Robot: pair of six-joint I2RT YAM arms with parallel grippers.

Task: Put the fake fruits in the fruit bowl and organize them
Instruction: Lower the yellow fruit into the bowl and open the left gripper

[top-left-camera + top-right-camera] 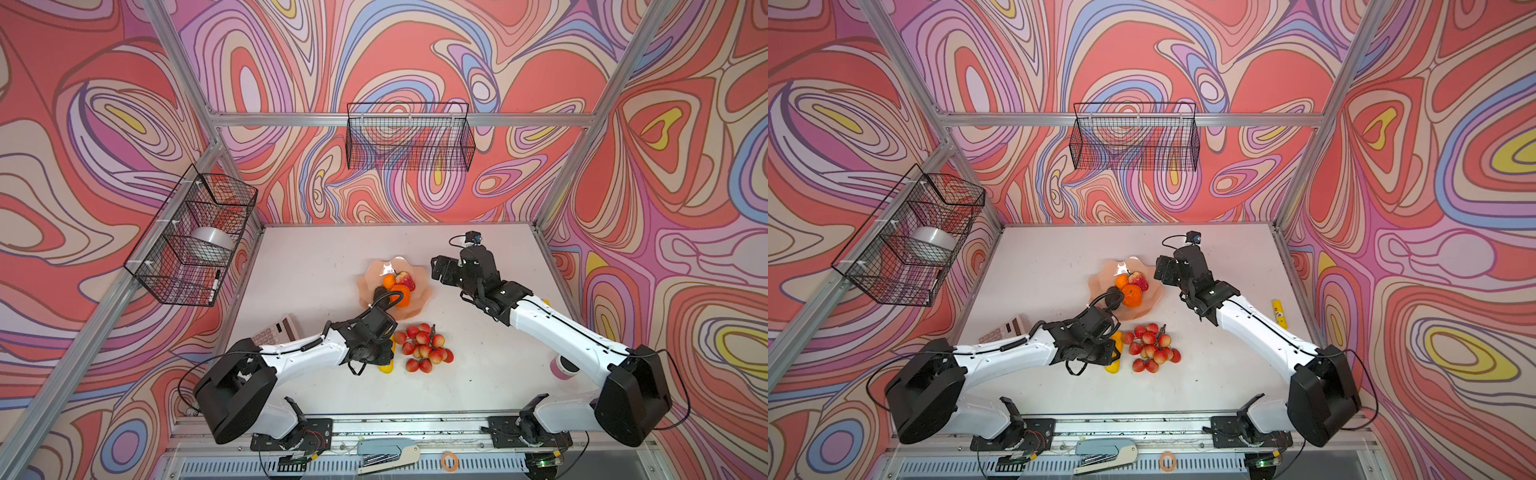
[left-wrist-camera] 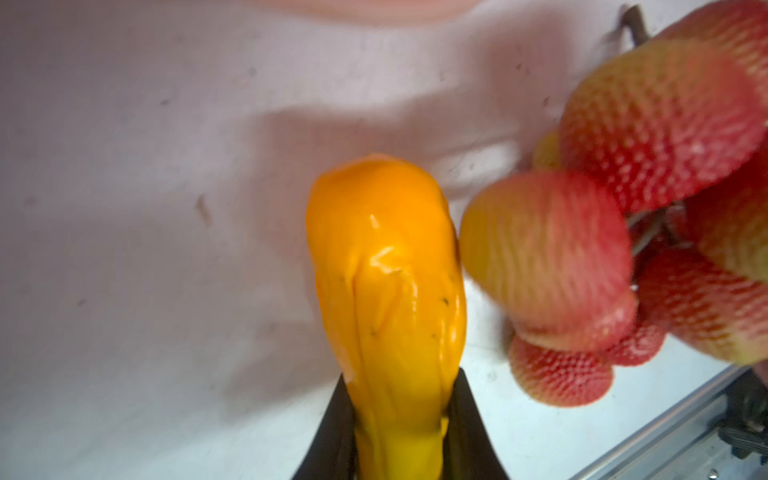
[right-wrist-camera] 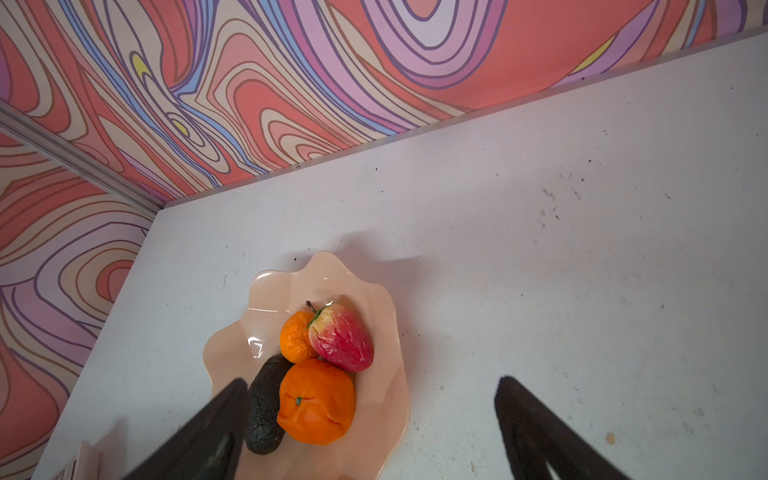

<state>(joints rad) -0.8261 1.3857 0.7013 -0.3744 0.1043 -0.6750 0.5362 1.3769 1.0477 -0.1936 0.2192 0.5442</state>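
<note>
- Counting what you have in the fruit bowl point(image 3: 270, 299): the strawberry point(image 3: 343, 338), the smaller orange point(image 3: 295, 336), the larger orange point(image 3: 316, 401) and the avocado point(image 3: 266, 407) lie inside, packed together.
- Your left gripper point(image 2: 401, 399) has its jaws clamped around the middle of the long yellow fruit point(image 2: 386, 270), which is outside the bowl, just beside the bunch of berries point(image 1: 424, 347) on the table point(image 1: 311, 257).
- Your right gripper point(image 3: 372, 382) hangs near the bowl, jaws wide apart, holding nothing.
- Two fruits look left to you: the yellow one, then the berries.
</note>
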